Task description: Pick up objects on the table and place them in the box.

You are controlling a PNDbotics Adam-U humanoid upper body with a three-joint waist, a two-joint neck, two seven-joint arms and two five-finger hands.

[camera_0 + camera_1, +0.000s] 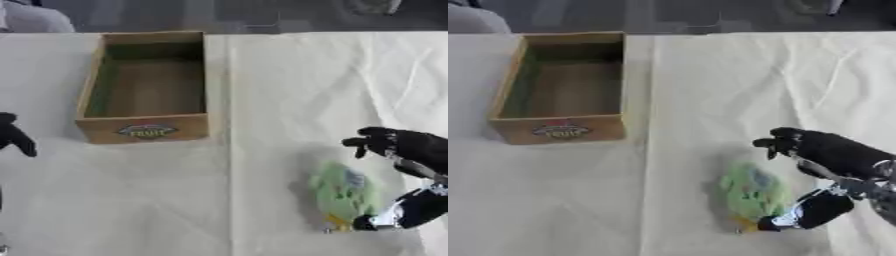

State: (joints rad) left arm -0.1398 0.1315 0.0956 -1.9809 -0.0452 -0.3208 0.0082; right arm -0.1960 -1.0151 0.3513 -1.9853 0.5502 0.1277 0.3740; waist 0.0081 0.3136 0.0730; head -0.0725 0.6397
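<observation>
- Green soft object [752, 192], a rounded leafy-looking thing with a yellow end, is lying on the cloth-covered worktop [289, 90] toward the robot's right, well apart from the box [145, 131].
- Right hand [833, 152] is reaching around it: the upper fingers [779, 139] are curving over its far side, and another dark part of the hand [820, 209] is sitting low, next to its yellow near end. Nothing is lifted yet; the hand is spread around the object rather than clamped on it, and I cannot tell whether any fingertip is already touching.
- Left hand [16, 137] is showing only at the left edge, a few dark fingers hanging curled and holding nothing.
- Box is standing open and looks empty, its labelled front wall facing the robot, on the far left of the worktop.
- For a good grasp, I judge the fingers should be closing across the object's middle, not at the narrow yellow end, since it looks soft and may squash or roll.
- Lifting should be straight up until it clears the cloth, which is creased and could drag.
- Carrying then calls for a long sweep left and away, high enough to clear the box's near wall before releasing over the middle.
</observation>
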